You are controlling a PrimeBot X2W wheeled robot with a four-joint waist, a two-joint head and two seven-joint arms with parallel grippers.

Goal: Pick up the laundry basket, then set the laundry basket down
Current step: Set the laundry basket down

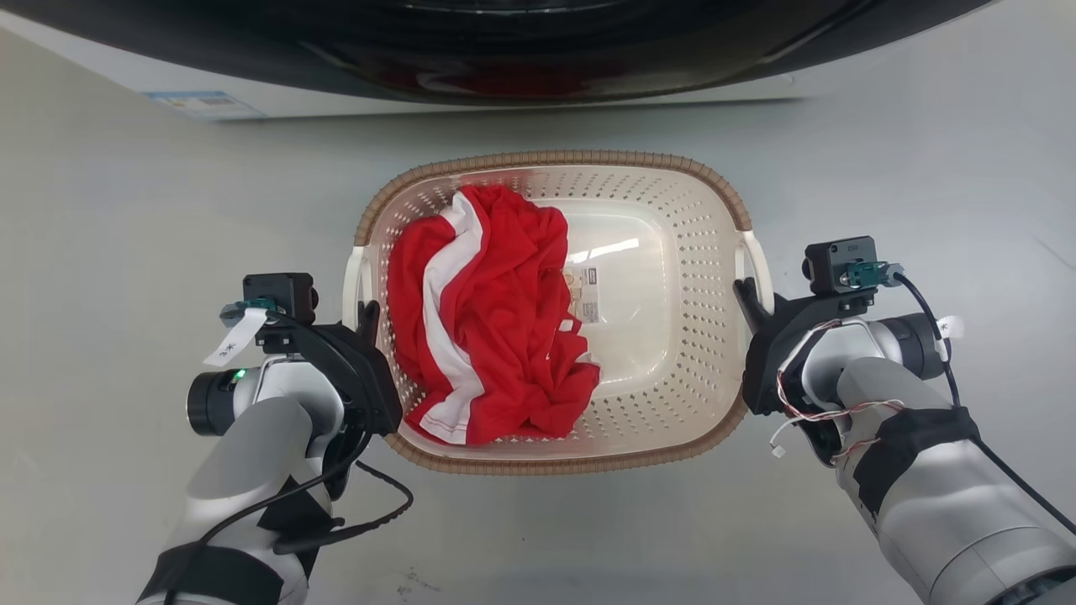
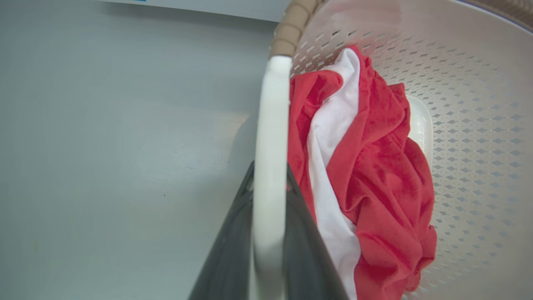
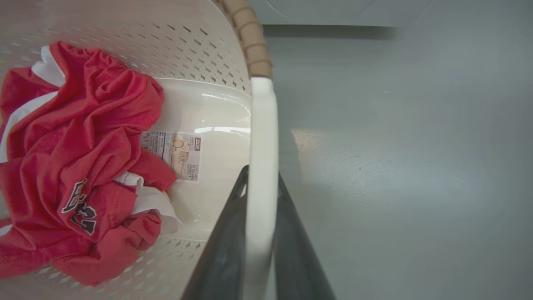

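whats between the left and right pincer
In the head view, the laundry basket with a red-and-white garment inside spans the stretch; the left pincer and right pincer clamp its opposite sides.

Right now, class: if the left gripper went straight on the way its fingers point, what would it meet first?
The left gripper straddles the white handle of the laundry basket; sliding along it, it would probably hit the brown rim trim first.

The laundry basket (image 1: 698, 252) sits on the floor (image 1: 126, 210), washer (image 1: 504, 50) behind it. Shirt (image 1: 487, 319) in its left half, left gripper (image 1: 368, 313) and right gripper (image 1: 744, 296) clamping its side handles.
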